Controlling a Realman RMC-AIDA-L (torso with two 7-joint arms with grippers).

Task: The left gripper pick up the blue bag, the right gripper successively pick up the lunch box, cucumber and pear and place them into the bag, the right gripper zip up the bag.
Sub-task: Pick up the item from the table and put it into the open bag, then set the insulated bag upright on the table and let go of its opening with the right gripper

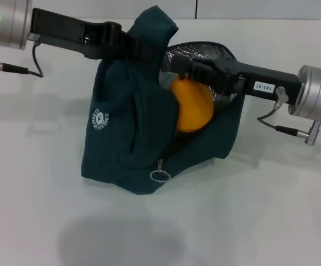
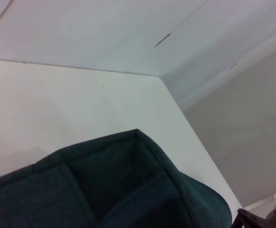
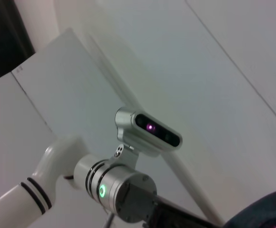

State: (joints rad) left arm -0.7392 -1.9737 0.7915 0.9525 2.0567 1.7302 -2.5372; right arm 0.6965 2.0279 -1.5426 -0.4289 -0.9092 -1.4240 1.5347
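Note:
The dark blue bag [image 1: 127, 133] stands on the white table with its top pulled up. My left gripper [image 1: 143, 49] is shut on the bag's upper edge. The bag's mouth gapes to the right and shows a silver lining [image 1: 196, 51]. My right gripper [image 1: 189, 71] reaches into that mouth from the right, shut on the top of the orange-yellow pear [image 1: 193, 108], which hangs inside the opening. The lunch box and the cucumber are out of view. The left wrist view shows bag fabric [image 2: 119, 190], table and walls.
A zipper pull ring [image 1: 160, 175] hangs low on the bag's front. White table [image 1: 271, 210] surrounds the bag, with its far edge near a wall. The right wrist view shows the robot's left wrist camera [image 3: 150, 130] and the left wrist [image 3: 123, 194].

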